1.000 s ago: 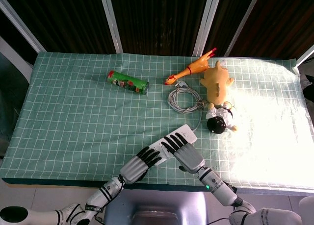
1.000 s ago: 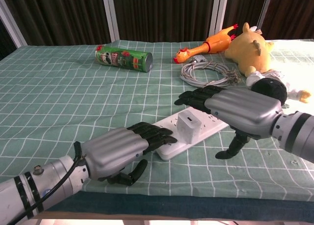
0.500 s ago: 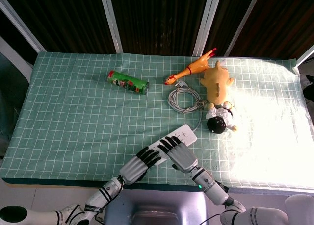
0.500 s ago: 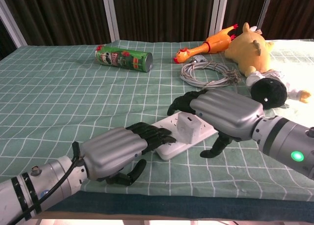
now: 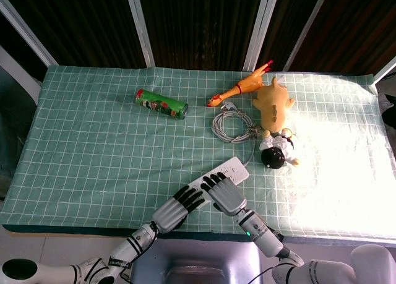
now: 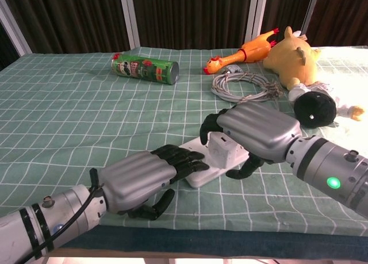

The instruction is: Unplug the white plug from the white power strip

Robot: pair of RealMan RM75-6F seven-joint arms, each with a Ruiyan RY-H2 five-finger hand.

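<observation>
Both hands at the white power strip [image 6: 198, 167], near table edge.

White plug [image 6: 221, 149] seated upright in the strip — right hand [image 6: 256, 129] draped over it, fingers curled down around it, firm grip or not: cannot tell. Left hand [image 6: 141, 175] pressing flat on the strip's near end, fingers [image 6: 181, 156] together, extended.

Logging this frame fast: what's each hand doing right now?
Left hand: presses flat on the white power strip, holding nothing.
Right hand: fingers curled over the white plug; firm grip cannot be told.
</observation>
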